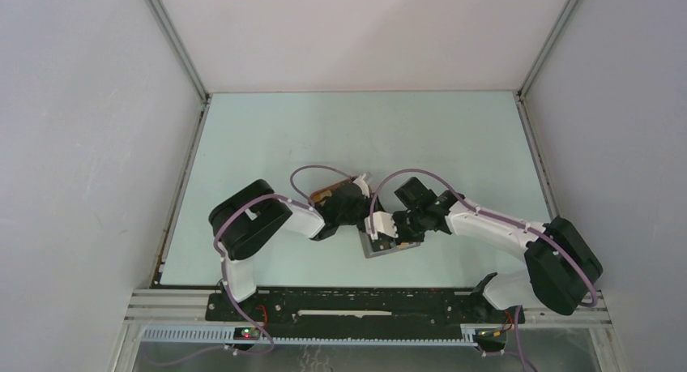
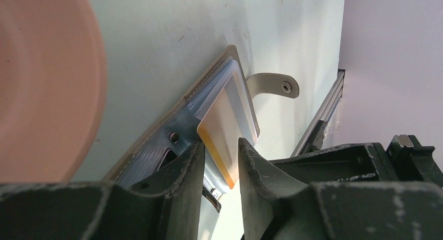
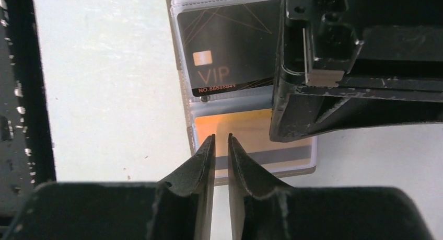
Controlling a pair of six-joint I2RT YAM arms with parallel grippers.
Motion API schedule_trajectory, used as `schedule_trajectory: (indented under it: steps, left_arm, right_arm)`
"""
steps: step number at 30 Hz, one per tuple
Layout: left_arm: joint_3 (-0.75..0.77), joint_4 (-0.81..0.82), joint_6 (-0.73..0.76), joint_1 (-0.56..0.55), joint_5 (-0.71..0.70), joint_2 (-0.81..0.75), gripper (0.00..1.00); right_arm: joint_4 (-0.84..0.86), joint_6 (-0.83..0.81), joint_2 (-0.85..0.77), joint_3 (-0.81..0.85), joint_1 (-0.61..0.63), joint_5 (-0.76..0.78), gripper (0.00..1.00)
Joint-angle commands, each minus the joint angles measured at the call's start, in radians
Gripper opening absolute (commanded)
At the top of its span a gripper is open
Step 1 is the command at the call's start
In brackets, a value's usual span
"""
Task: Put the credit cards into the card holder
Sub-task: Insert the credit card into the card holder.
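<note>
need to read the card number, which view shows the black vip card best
The right wrist view: the black rectangular VIP card lies face up in the grey folding card holder, its gold print mostly legible, right part hidden by the other arm. The top external view hides it under the arms; the left wrist view doesn't clearly show it.

Card holder point(image 1: 387, 247) mostly hidden beneath both arms overhead; peach tray point(image 2: 42, 83) cut off by the left-wrist frame.

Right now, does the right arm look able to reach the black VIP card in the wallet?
Probably yes: the black card lies just ahead of the right gripper, its left part uncovered. The left gripper, holding nothing, overhangs its right side.
</note>
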Motion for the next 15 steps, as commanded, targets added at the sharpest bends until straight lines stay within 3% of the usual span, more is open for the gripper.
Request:
schedule_trajectory:
  steps: [1, 15]
  left_arm:
    - [-0.033, -0.079, 0.045, 0.007, -0.028, -0.041, 0.36]
    - [-0.006, -0.267, 0.138, 0.007, -0.050, -0.111, 0.46]
  right_arm:
    - [-0.043, 0.025, -0.038, 0.035, -0.025, -0.090, 0.23]
    - [-0.112, 0.078, -0.098, 0.081, -0.161, -0.258, 0.27]
